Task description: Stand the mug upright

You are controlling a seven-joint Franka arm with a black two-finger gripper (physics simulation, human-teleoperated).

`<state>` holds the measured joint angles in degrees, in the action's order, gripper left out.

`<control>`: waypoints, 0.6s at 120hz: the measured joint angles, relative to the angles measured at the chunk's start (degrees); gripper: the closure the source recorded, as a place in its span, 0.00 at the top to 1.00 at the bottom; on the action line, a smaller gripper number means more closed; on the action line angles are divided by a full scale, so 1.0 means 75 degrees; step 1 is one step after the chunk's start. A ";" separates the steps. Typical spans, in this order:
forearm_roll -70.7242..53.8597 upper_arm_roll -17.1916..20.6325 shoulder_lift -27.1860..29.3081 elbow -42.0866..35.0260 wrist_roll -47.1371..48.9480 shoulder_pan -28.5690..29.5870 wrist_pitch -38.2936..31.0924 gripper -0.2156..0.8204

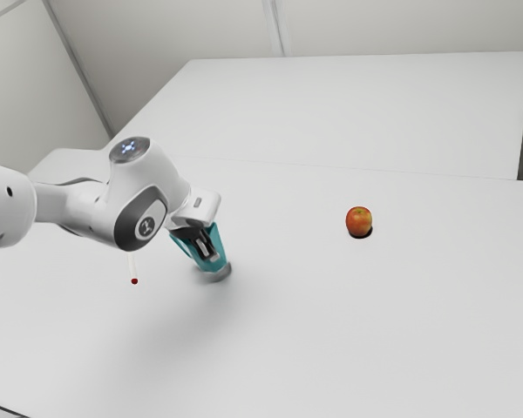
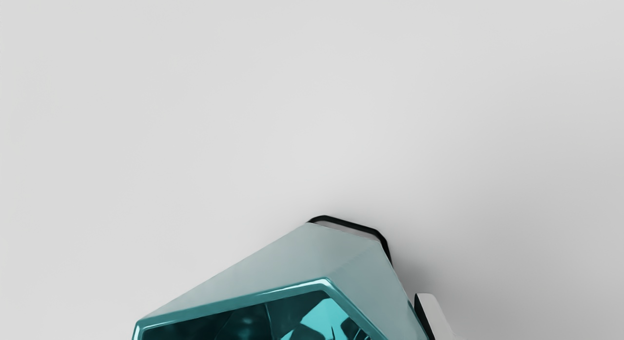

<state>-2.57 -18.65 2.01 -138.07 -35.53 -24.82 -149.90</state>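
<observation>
Mug [image 1: 220,252] leans in the gripper [image 1: 210,254], rim [image 2: 234,302] toward 11 o'clock, base [image 1: 220,274] toward 5 in the exterior view, down by the table [image 1: 331,340]; the fingers [image 2: 435,315] appear closed on its 2 sides, presumably to steer its tilt; levelling the base before release should let it stand.

Teal mug [image 1: 219,257] – tilted, open end up – gray base dn.

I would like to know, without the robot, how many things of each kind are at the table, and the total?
Teal mug: 1
Apple: 1
Small dark-red thing, kind unclear: 1
Total: 3
</observation>
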 joint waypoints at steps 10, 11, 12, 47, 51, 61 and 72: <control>-0.0012 0.0002 -0.0003 -0.0021 0.0082 -0.0003 -0.0066 0.03; -0.0012 0.0003 -0.0004 -0.0022 0.0090 -0.0003 -0.0071 0.03; -0.0013 0.0003 -0.0004 -0.0023 0.0097 -0.0004 -0.0076 0.03; 0.0027 -0.0021 0.0007 -0.0027 0.0215 -0.0045 -0.0128 0.23; 0.0030 -0.0021 0.0007 -0.0027 0.0221 -0.0042 -0.0129 0.25; 0.0033 -0.0021 0.0007 -0.0027 0.0236 -0.0035 -0.0130 0.32; 0.0035 -0.0021 0.0010 -0.0027 0.0248 -0.0031 -0.0132 0.38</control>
<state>-2.31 -18.81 2.09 -138.27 -33.67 -25.05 -150.88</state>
